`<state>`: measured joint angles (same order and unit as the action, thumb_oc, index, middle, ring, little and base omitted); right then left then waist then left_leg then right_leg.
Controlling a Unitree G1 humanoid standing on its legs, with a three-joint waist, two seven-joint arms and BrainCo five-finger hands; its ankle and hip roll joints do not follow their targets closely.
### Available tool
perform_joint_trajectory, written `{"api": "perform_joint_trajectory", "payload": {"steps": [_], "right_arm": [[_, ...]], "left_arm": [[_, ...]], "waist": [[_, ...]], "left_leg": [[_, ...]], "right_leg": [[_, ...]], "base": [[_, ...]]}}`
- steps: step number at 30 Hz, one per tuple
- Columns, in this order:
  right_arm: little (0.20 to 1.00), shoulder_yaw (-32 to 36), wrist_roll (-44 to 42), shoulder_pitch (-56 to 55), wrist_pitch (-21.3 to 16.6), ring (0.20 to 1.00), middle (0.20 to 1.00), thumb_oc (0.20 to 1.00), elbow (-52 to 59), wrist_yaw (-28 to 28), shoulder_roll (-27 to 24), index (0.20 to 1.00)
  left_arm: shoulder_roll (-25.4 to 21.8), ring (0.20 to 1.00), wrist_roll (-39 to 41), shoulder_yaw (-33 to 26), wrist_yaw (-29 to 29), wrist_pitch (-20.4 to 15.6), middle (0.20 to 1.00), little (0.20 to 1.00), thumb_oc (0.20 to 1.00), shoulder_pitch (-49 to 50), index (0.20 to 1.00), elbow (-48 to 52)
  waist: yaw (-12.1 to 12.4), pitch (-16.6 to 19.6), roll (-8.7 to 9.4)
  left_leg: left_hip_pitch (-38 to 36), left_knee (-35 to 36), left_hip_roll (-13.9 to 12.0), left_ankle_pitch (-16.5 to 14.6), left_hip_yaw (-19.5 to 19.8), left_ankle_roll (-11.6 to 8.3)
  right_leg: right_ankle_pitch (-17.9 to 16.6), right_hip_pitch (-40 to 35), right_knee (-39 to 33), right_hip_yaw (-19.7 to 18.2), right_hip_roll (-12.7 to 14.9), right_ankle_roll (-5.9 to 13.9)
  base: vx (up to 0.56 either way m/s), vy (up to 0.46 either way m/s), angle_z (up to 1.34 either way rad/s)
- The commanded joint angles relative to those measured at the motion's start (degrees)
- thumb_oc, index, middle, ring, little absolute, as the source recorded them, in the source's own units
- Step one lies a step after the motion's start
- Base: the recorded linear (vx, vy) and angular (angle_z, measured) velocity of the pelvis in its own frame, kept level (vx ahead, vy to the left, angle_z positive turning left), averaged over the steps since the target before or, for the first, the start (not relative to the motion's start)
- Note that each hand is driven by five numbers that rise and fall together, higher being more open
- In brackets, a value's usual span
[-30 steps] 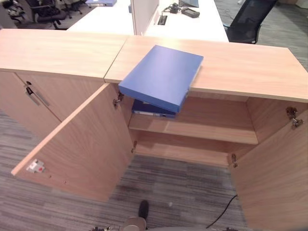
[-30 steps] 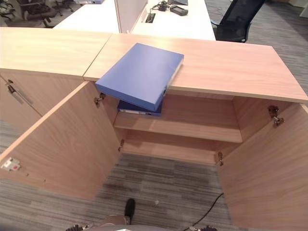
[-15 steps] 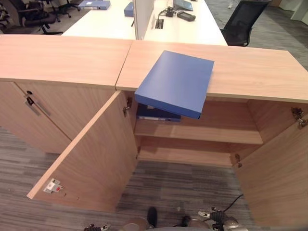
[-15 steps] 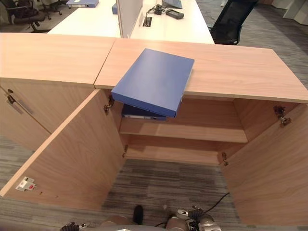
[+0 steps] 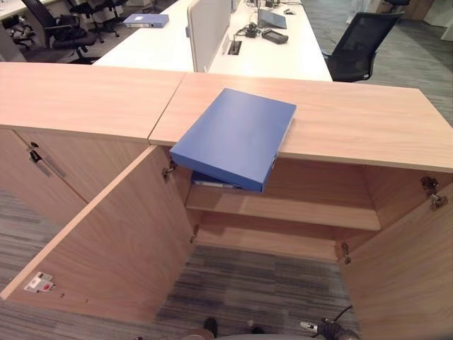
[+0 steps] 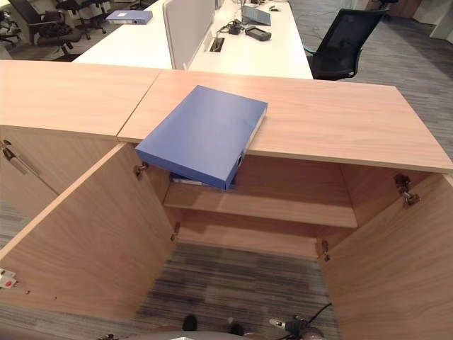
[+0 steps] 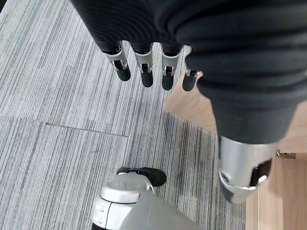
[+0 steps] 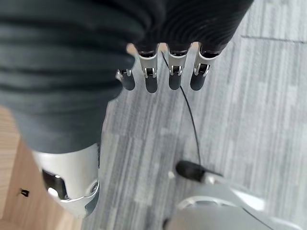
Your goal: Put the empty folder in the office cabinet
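A blue folder [image 5: 233,138] lies flat on the wooden top of the office cabinet [image 5: 354,120], its near corner hanging out over the front edge. Under it, a second blue folder [image 5: 212,182] rests on the upper shelf [image 5: 304,210] inside the open cabinet. My left hand [image 7: 144,69] hangs low over the grey carpet, fingers straight and holding nothing. My right hand [image 8: 163,72] hangs the same way, open and empty, far below the folder. A bit of the right hand [image 5: 327,329] shows at the bottom edge of the left eye view.
Both cabinet doors stand wide open, the left door [image 5: 106,241] and the right door [image 5: 410,262]. A closed cabinet with a metal handle [image 5: 39,159] adjoins on the left. Behind are white desks [image 5: 163,46], a black office chair [image 5: 361,42] and another blue folder [image 5: 145,20].
The whole picture has shifted as the camera moved. The folder on the cabinet top lies where it was. The right hand still shows low at the bottom edge.
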<state>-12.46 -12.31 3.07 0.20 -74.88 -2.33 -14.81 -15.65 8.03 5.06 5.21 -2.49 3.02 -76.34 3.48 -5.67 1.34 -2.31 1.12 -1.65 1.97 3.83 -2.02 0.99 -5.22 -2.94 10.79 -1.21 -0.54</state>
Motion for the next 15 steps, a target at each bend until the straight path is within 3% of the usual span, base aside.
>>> {"api": "perform_joint_trajectory", "payload": {"steps": [1,4,6,11,12,15], "right_arm": [[1.000,-1.48,1.22,1.60,-0.95,1.000,1.000,1.000,-0.66,0.19,-1.89,1.000],[1.000,-1.27,1.49,2.42,-0.77,1.000,1.000,1.000,-1.04,-0.18,-2.79,1.000],[1.000,-1.05,1.64,3.26,-0.55,1.000,1.000,1.000,-1.77,-0.57,-3.77,1.000],[1.000,-1.11,2.22,3.21,-0.31,1.000,1.000,1.000,-2.01,-0.19,-4.08,1.000],[1.000,-1.31,2.56,3.17,-0.16,1.000,1.000,1.000,-1.89,0.05,-4.21,1.000],[1.000,-1.75,4.20,3.20,0.15,1.000,1.000,1.000,-1.83,0.38,-3.82,1.000]], "left_arm": [[0.09,1.000,-5.82,4.44,-1.48,-0.56,1.000,1.000,1.000,-2.81,1.000,-0.39],[-0.08,1.000,-6.69,6.50,-1.84,-0.76,1.000,1.000,1.000,-4.15,1.000,1.18],[-0.05,1.000,-5.63,8.27,-2.26,-1.47,1.000,1.000,1.000,-5.80,1.000,4.31],[-0.45,1.000,-7.02,12.40,-4.63,-2.30,1.000,1.000,1.000,-6.63,1.000,10.66],[-0.65,1.000,-7.90,14.37,-5.67,-2.49,1.000,1.000,1.000,-6.67,1.000,13.09],[-0.91,1.000,-7.55,15.99,-6.82,-2.62,1.000,1.000,1.000,-5.78,1.000,17.51]], "waist": [[-1.15,-1.77,1.16],[-1.54,-3.48,1.36],[-1.69,-4.25,1.06],[-1.89,-2.83,-0.41],[-1.90,-2.59,-1.53],[-1.87,-2.06,-3.60]], "left_leg": [[1.98,-7.99,-0.70,-5.59,-0.16,-0.65],[6.45,-15.96,-0.55,-5.36,-1.61,-0.98],[10.94,-19.97,1.09,-5.11,-2.63,0.09],[11.11,-12.84,4.85,-4.47,-3.00,1.18],[10.84,-10.14,5.78,-3.20,-4.39,1.59],[7.66,-6.93,6.18,-3.54,-4.14,2.76]], "right_leg": [[1.35,2.85,2.94,-1.33,3.57,3.44],[1.69,2.75,3.36,-0.82,4.06,2.72],[1.75,2.28,3.04,0.38,4.54,2.50],[1.44,1.75,1.83,0.44,4.31,3.43],[1.72,1.51,1.83,-0.04,3.85,3.52],[3.38,1.98,5.09,-0.49,3.76,3.77]], "base": [[0.05,-0.275,0.08],[-0.03,-0.089,0.03],[0.02,-0.073,0.05],[0.09,0.052,0.14],[0.11,0.163,-0.04],[0.10,0.190,-0.12]]}}
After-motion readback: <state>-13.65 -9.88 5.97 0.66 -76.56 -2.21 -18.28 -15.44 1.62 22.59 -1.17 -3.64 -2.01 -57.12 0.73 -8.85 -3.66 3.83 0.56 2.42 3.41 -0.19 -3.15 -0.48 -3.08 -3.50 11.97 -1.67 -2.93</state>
